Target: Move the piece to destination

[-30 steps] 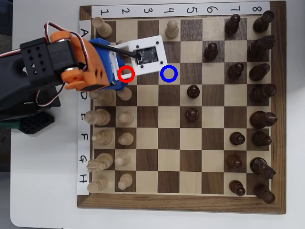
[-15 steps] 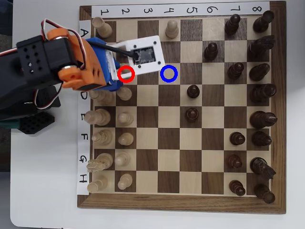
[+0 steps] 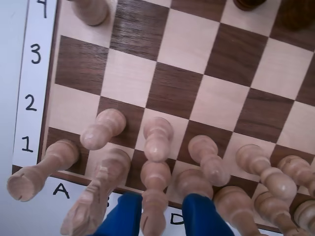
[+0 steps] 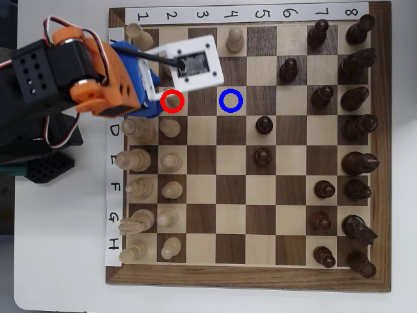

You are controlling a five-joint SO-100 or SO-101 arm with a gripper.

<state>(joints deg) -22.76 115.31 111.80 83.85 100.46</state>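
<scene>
The chessboard (image 4: pixel 293 176) is made of smooth wood with a soft shine, the piece (image 3: pixel 157 138) is pale, smooth wood, and the gripper (image 3: pixel 162 209) is made of blue plastic with orange plastic behind it.

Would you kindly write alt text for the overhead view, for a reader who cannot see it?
An orange-and-blue robot arm reaches over the left edge of a wooden chessboard, above a pale pawn circled in red. A blue ring marks an empty light square two squares to the right. Pale pieces line the left, dark pieces the right.
</scene>
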